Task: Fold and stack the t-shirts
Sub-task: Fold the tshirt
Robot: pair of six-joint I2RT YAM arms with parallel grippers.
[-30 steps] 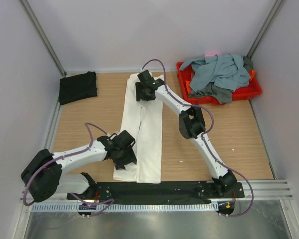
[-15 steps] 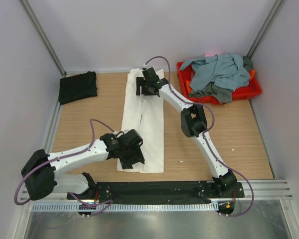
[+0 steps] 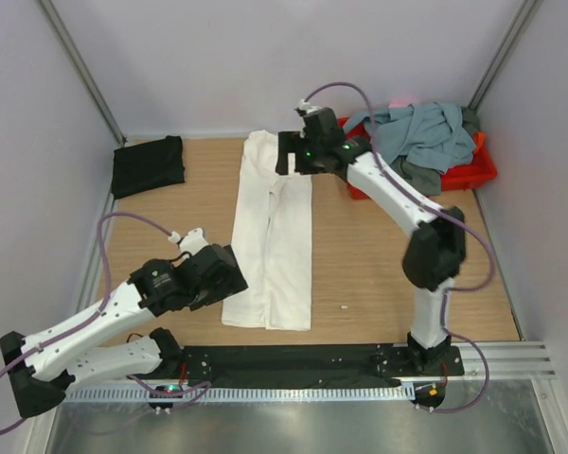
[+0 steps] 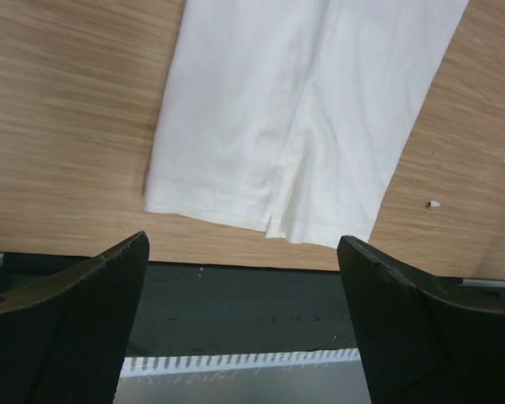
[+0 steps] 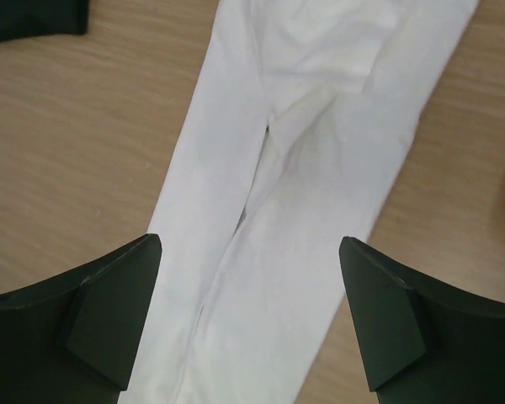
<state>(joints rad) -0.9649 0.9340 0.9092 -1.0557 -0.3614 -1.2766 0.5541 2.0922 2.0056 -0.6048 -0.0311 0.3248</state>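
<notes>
- Wood-grain surface (image 3: 170, 227): carries all the cloth; bare board shows to either side of both sets of jaws.
- White t-shirt (image 3: 270, 246): a long, narrow strip with both sides turned in to meet along a centre line. It lies flat between the two sets of jaws. A second ago both sets were down on it, one at the near hem and one at the collar end; now nothing touches it.
- Right arm (image 3: 398, 199): has risen off the far end. Its jaws stand spread wide and empty, with the upper part of the strip directly beneath them.
- Left arm (image 3: 123, 303): has drawn back to the left of the near hem. Its jaws are likewise spread and empty, and the hem lies just ahead of them.
- Reading: the lengthwise fold appears finished and released; a crosswise fold probably comes next.
- Red tray (image 3: 473, 175): just right of the right jaws, holding a heap of grey-blue and dark grey t-shirts (image 3: 421, 132), not yet folded.
- Black t-shirt (image 3: 148, 165): folded, well to the left of the right jaws and beyond the left jaws.
- White speck (image 4: 434, 203): right of the hem.
</notes>
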